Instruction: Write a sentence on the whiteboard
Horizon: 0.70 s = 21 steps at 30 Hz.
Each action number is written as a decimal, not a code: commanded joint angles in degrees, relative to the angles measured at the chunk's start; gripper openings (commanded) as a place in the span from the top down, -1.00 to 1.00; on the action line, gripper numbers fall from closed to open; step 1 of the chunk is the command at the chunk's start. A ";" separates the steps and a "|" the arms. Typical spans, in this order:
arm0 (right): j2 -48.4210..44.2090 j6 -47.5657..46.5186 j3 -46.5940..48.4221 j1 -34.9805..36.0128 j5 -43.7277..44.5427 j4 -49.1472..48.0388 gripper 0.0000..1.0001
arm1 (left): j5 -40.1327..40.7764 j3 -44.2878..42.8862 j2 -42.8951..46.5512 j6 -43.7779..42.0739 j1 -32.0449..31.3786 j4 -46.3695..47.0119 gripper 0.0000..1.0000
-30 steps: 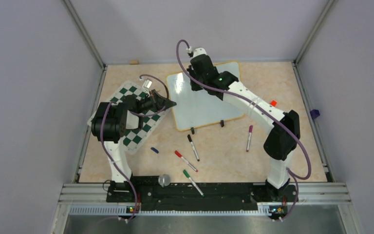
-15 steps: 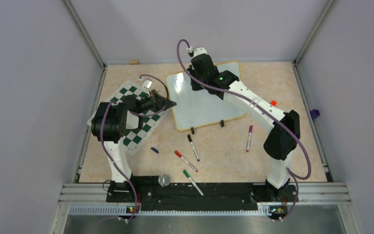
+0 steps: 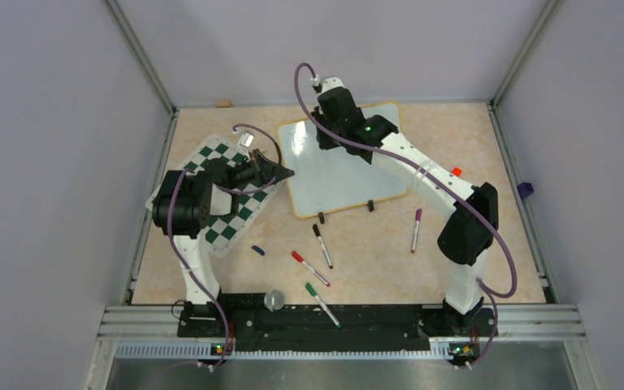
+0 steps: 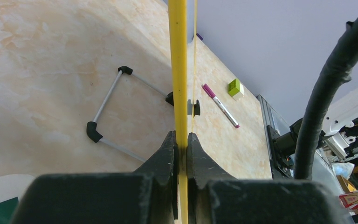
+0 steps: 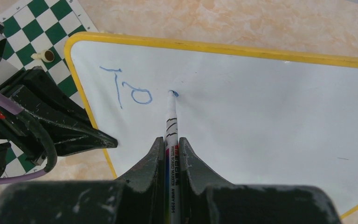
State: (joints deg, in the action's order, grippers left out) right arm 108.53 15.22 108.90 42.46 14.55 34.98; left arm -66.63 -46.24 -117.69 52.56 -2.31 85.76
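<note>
The whiteboard (image 3: 341,175) lies tilted at the table's middle back, its yellow rim (image 4: 178,70) running edge-on through the left wrist view. My left gripper (image 3: 286,172) (image 4: 181,137) is shut on that rim at the board's left edge. Above the board's far left corner, my right gripper (image 3: 325,138) (image 5: 171,140) is shut on a white whiteboard marker (image 5: 171,116). The marker's blue tip touches the board surface (image 5: 261,121) beside a fresh blue dot. Of the sentence (image 5: 130,93), only "To" shows, in thin blue strokes.
A green-and-white chess mat (image 3: 227,219) lies left of the board, with a small pale piece (image 5: 43,56) on it. Black (image 3: 322,245), red (image 3: 309,267), green (image 3: 322,303) and purple (image 3: 415,230) markers lie in front. A blue cap (image 3: 257,250) lies nearby.
My right wrist has crept slightly toward the far edge of the board, marker still in its grip. The left arm has not moved.
</note>
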 commanded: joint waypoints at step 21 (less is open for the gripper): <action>0.19 0.60 1.67 -0.71 -3.78 1.14 1.00 | -0.04 0.03 1.58 -3.96 0.22 7.06 1.00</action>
State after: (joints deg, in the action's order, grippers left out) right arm 109.14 15.22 109.27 42.46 10.85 36.49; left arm -66.63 -46.24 -117.69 52.56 -2.31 85.76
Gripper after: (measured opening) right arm 0.092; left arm 0.056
